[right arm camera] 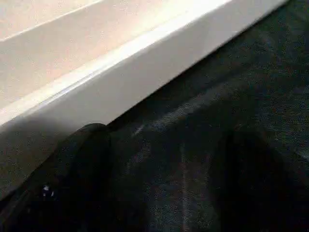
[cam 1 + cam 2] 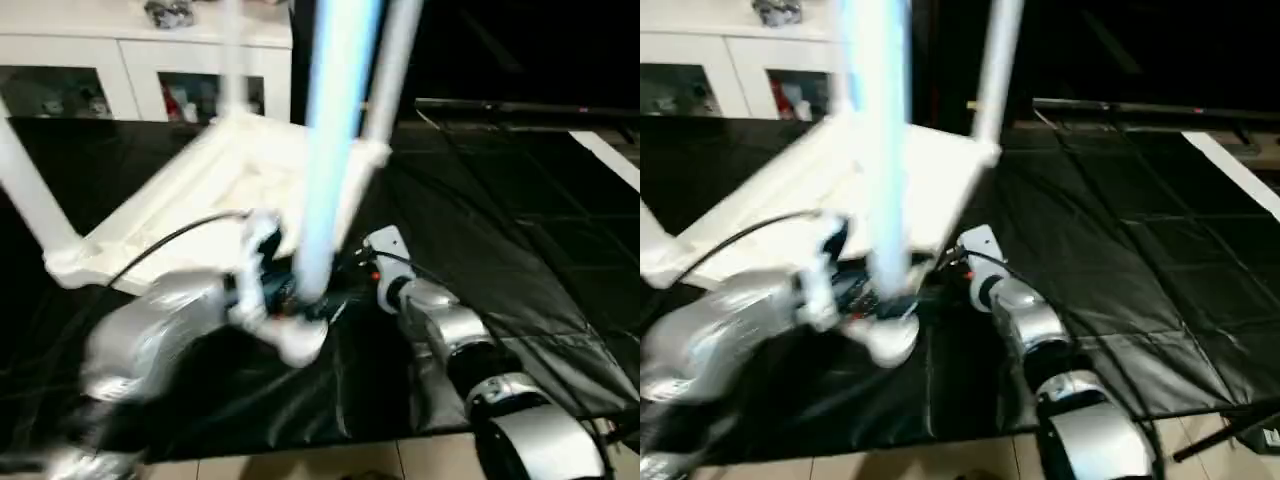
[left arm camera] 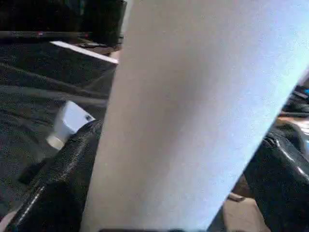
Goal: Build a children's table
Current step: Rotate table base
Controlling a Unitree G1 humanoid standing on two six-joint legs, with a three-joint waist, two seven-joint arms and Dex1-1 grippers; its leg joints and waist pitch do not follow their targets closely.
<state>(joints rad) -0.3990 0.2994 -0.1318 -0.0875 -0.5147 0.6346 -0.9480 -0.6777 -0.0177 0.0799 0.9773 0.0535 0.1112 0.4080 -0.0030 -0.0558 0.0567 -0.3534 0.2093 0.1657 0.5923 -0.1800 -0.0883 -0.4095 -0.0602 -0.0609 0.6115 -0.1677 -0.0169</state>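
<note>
The white table top lies underside up on a black cloth. Three white legs stand up from its corners: one at the left, one at the back and one at the back right. A fourth leg rises upright by the near corner, and my left gripper is shut on its lower end. In the left wrist view this leg sits between both black fingers. My right gripper is open, low over the cloth just beside the table top's edge.
A white cabinet with glass doors stands behind the cloth at the back left. The cloth ends near me at a tiled floor. A white strip lies at the far right.
</note>
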